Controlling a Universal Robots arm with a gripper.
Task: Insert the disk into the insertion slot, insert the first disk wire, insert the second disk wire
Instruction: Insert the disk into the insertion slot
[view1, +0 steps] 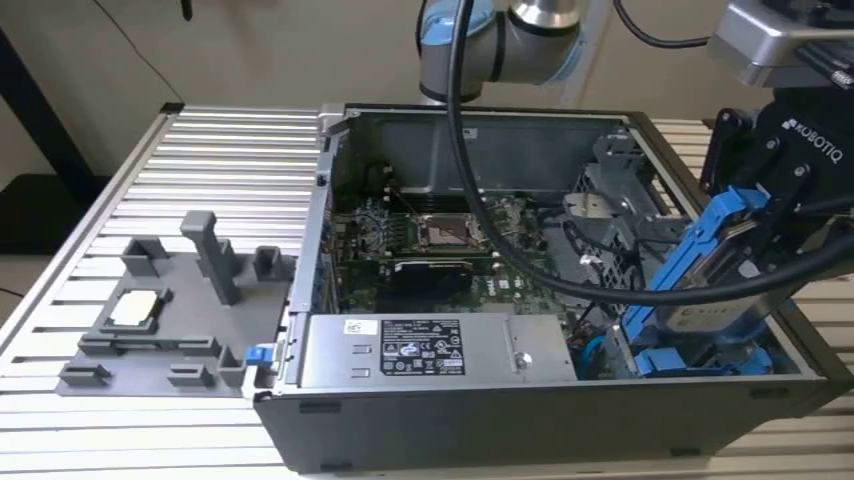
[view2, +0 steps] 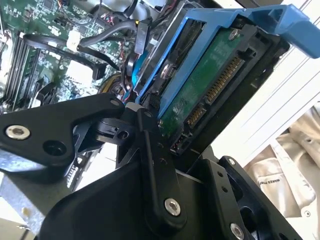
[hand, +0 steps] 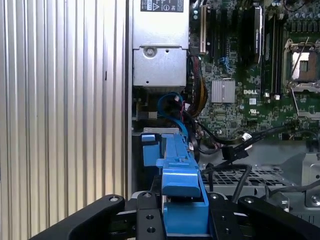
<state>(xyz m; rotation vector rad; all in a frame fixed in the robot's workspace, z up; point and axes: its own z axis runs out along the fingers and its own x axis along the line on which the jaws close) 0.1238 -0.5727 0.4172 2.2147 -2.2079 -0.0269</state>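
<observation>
Jaws are clamped shut on the disk (view1: 711, 300), pinching its blue carrier from both sides. The disk's tilted steeply at the end of the case (view1: 467, 430) on the exterior view's right. Its lower end is down by the slot (view1: 694, 362), but I can't tell if they're touching. The second wrist view shows the green underside and connectors. Inside the case, the power supply (view1: 434, 348) runs along the front wall with the motherboard (view1: 441, 240) behind it. The case sits on a ribbed counter (view1: 200, 150).
</observation>
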